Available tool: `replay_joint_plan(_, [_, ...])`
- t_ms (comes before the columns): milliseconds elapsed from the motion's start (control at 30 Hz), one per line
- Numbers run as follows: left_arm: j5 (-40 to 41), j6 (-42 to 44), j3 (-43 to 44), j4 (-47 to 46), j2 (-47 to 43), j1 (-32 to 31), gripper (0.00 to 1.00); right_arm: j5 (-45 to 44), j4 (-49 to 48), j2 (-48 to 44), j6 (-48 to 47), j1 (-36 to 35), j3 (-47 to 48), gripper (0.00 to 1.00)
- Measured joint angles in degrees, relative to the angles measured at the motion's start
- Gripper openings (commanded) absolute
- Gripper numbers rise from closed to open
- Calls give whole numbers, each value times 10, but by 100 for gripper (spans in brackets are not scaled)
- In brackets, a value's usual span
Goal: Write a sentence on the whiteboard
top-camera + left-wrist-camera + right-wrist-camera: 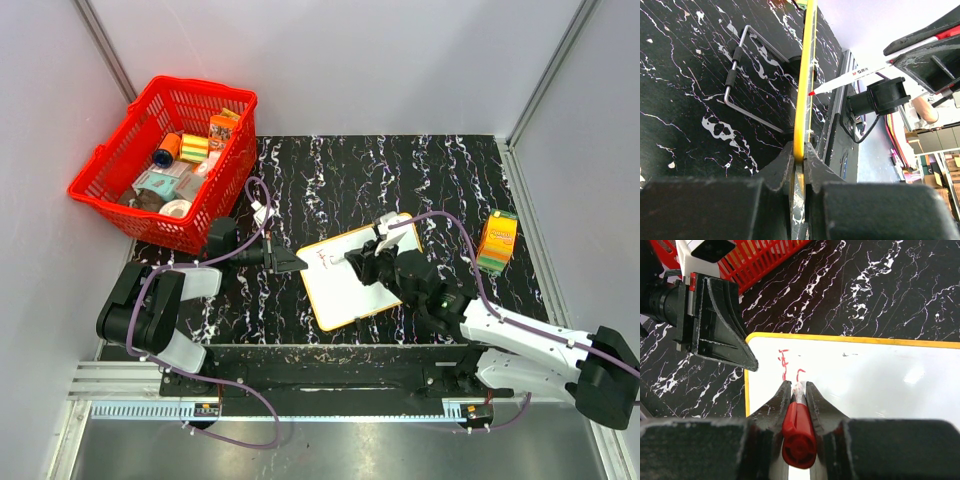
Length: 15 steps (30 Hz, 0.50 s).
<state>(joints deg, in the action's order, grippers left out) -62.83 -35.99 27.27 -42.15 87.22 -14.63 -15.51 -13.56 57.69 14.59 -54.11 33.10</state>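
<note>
Right wrist view: the right claw (798, 386) is clamped on a red-capped marker (798, 427), with the tip down on the whiteboard (865, 380) near its left yellow rim. The sentence (784, 361) is only a few red strokes, just up-left of the tip. Bare white runs off to the right of frame, along the upper rim. My judgement: the next strokes travel that way.

Left wrist view: the left claw (800, 157) pinches the board's rim.

Top external view: the board is mid-frame, raised off the black surface (400, 170).

Blk marble table (400, 170): whiteboard (350, 288), basket (160, 222), carton (497, 242)
</note>
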Motion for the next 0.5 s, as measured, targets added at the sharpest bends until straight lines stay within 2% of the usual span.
replay_joint_plan(500, [0, 0, 0, 0, 0, 0, 0, -29, -3, 0, 0, -2, 1, 0])
